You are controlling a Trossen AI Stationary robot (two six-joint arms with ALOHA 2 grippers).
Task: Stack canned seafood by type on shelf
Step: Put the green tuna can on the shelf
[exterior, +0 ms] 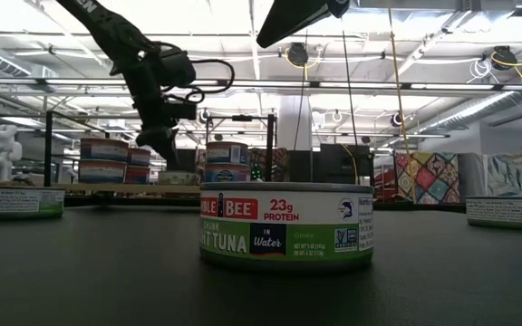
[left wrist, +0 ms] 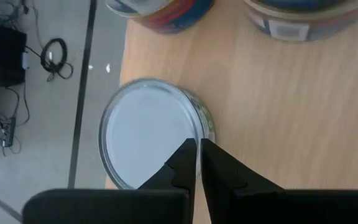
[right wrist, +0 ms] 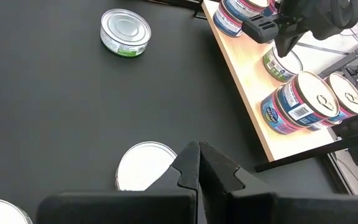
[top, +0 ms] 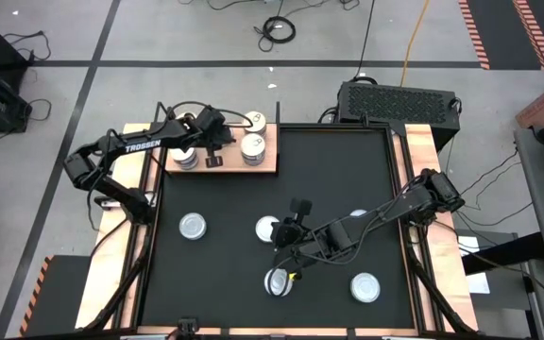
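The shelf is a light wooden board at the mat's far left. A short tin with a plain silver lid and green label stands on the shelf by its far edge, also visible in the right wrist view. My left gripper slants down over this tin, its fingers a narrow slit apart at the tin's rim. My right gripper is shut with nothing in it. It hovers above the mat's middle, over a white-lidded tin. My left gripper's fingertips stand at the tin's rim, coming from above at a slant. The tin sits upright with its base on the shelf. Whether the fingertips touch the rim I cannot tell.
Blue-and-pink tins stand in stacks on the shelf either side of the green tin. Loose tins lie on the black mat. A green tuna tin stands close in the low view.
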